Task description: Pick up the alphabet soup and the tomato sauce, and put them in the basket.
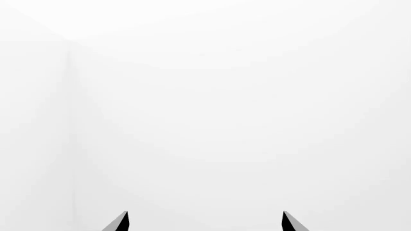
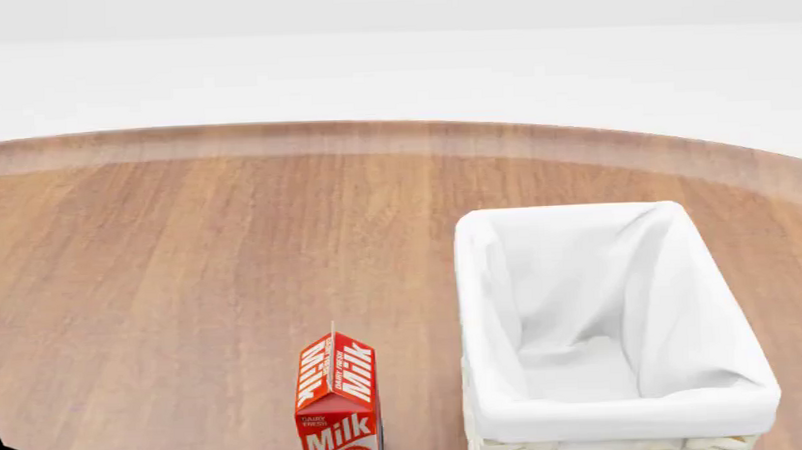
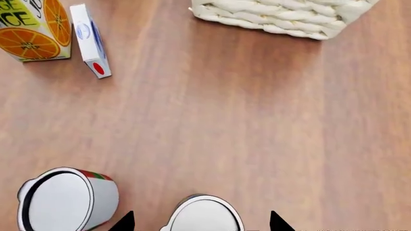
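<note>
Wood-grain tabletop (image 2: pixel 176 293) with a plain white room behind it, that's your whole stage, and the basket (image 2: pixel 622 417) with its white cloth liner sits empty, with the milk carton (image 2: pixel 338 402) just beside it. Your right gripper (image 3: pixel 199 224) is hanging over a can (image 3: pixel 205 216) whose silvery-white top sits right between the two dark fingertips (image 3: pixel 125 221), jaws spread wide and not touching it yet. I can't see that can's label, so I can't tell for sure which one it is, but the can just beside it (image 3: pixel 67 199) shows a red and green edge, so that one's the tomato sauce and I'd guess you're lined up on the alphabet soup. Both cans are well apart from the basket, across a stretch of bare wood, with an orange juice carton (image 3: pixel 35 29) and a small white box (image 3: pixel 90 41) lying off near the basket's woven wall. For the grab: keep the top centred between the tips, go straight down until the fingers are well below the rim, then close. Watch the finger on the tomato sauce side, since the gap between the cans looks tight and a nudge could tip it. Your left gripper (image 1: pixel 205 221) is pointed at blank white wall, jaws released and holding nothing.
</note>
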### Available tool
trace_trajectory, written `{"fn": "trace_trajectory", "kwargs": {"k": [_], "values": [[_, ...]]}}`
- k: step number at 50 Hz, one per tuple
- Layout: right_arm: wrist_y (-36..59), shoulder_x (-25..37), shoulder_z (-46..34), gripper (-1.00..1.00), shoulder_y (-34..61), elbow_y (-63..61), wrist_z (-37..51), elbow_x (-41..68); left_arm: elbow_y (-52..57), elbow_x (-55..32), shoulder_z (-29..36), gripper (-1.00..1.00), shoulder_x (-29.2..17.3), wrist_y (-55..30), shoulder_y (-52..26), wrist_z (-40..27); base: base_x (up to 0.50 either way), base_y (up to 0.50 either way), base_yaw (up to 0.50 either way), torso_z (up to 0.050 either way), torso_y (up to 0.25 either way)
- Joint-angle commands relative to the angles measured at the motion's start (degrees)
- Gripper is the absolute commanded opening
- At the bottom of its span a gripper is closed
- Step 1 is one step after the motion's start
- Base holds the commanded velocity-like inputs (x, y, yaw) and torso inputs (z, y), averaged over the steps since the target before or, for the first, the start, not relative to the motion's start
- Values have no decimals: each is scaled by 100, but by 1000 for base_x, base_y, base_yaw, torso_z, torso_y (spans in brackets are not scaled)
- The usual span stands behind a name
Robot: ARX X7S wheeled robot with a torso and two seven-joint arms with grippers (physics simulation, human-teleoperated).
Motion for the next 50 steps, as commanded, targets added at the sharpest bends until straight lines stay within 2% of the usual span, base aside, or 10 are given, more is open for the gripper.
{"fn": "trace_trajectory", "kwargs": {"k": [1, 11, 13, 16, 24, 33, 50], "values": [[-113, -57, -75, 100, -48, 166, -158, -197, -5, -12, 34, 100, -38, 27, 12, -50, 0, 0, 0, 0, 0], [-194, -141, -245, 100, -69, 286, -308, -491, -58, -7, 74, 100, -52, 80, 14, -69, 0, 0, 0, 0, 0], [-97, -83, -163, 100, -13, 164, -135, -222, -77, 7, 96, 100, -56, 89, 9, -70, 0, 0, 0, 0, 0], [-223, -166, -300, 100, -79, 344, -341, -554, -58, -10, 110, 100, -68, 46, -25, -80, 0, 0, 0, 0, 0], [-111, -88, -204, 100, -10, 217, -132, -226, -58, -49, 125, 100, -79, 29, -61, -102, 0, 0, 0, 0, 0], [-300, -237, -424, 100, -73, 537, -453, -699, -68, -39, 136, 100, -104, 76, -19, -130, 0, 0, 0, 0, 0], [-373, -282, -477, 100, -35, 749, -574, -776, -109, -48, 178, 100, -140, 113, -26, -170, 0, 0, 0, 0, 0]]}}
